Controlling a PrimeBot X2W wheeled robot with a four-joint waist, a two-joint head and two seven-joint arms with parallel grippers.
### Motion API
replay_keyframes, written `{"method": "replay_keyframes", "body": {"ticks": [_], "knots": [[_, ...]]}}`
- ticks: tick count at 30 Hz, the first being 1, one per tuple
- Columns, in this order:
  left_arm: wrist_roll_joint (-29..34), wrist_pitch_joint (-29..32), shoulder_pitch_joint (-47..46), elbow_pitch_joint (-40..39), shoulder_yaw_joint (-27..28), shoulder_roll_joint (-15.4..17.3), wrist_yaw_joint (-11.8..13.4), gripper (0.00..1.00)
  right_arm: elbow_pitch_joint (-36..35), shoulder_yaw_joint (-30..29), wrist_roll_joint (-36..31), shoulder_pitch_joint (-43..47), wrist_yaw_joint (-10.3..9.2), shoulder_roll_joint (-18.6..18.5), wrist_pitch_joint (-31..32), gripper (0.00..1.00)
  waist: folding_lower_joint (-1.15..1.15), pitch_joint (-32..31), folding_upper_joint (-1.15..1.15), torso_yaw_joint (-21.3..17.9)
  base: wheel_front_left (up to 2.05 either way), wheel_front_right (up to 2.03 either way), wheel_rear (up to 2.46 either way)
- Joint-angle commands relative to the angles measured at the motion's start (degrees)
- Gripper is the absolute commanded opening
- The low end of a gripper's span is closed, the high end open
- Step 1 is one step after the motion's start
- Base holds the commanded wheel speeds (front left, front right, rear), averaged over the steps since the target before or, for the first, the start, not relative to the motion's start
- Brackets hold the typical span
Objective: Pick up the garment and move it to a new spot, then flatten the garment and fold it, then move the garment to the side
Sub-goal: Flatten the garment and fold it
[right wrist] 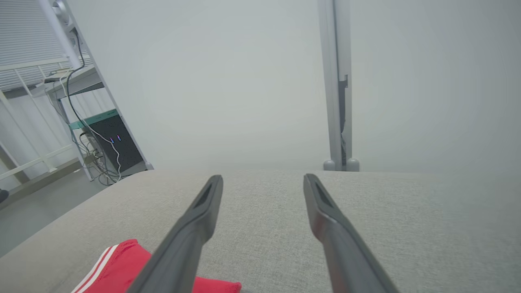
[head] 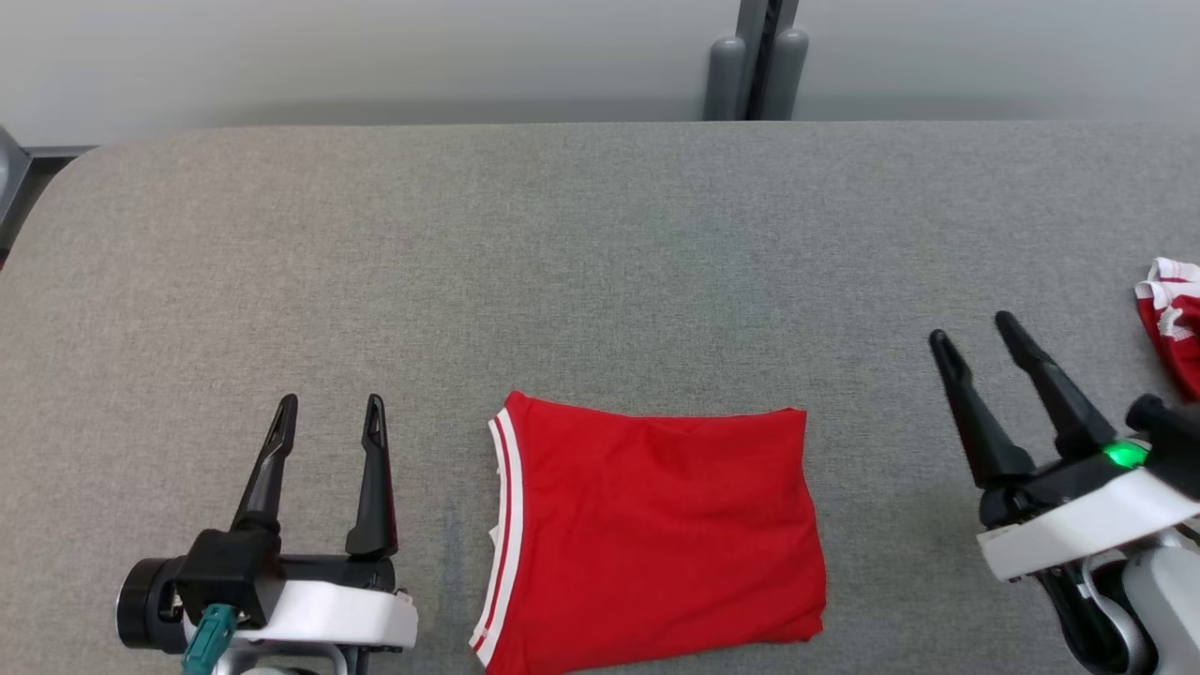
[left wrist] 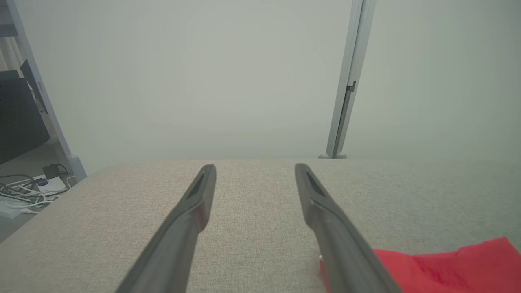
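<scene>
The red garment [head: 656, 534] lies on the grey table [head: 600, 234] near the front edge, between the two arms. It is a tidy, squarish packet with its white-striped hem along the robot's left side, so the folding looks finished to me. That leaves only moving it to the side. The left gripper [head: 331, 403] hovers just beside the striped edge with its fingers spread wide and nothing in them. The left wrist view shows a corner of the red cloth [left wrist: 447, 264] beside the right-hand finger. The right gripper [head: 971, 328] hangs well apart on the other side, its fingers also spread and empty. A second bit of red cloth [head: 1172, 319] sits bunched at the table's far right edge. The red striped patch low in the right wrist view is probably the folded piece, though I can't say for sure from that angle. Next, I'd expect one or both claws to come down on an edge of the packet. They would need to pinch through all the layers, then carry or slide it sideways without letting the fold spring open.
</scene>
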Motion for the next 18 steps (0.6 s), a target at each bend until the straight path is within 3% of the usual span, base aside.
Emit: {"method": "replay_keyframes", "body": {"ticks": [1, 8, 18], "knots": [[0.05, 0.33, 0.88, -0.34, 0.34, 0.63, 0.33, 1.0, -0.7, -4.08, -2.83, 2.33, 0.03, 1.03, -0.19, 1.0, 0.0, -0.88, 0.0, -0.89, 0.0, 0.0, 0.0], [-0.6, 1.42, 3.2, -1.64, 1.12, 2.17, 0.75, 1.0, -2.47, -16.4, -11.89, 8.62, 0.03, 4.66, -0.19, 1.0, 0.0, -3.67, 0.0, -2.9, 0.0, 0.0, 0.0], [-1.12, 1.93, 8.66, -3.48, 1.99, 3.85, 1.41, 1.0, -6.22, -21.65, -16.46, 17.02, 0.03, 7.46, 3.59, 1.0, 0.0, -7.46, 0.0, -4.33, 0.0, 0.0, 0.0]]}}
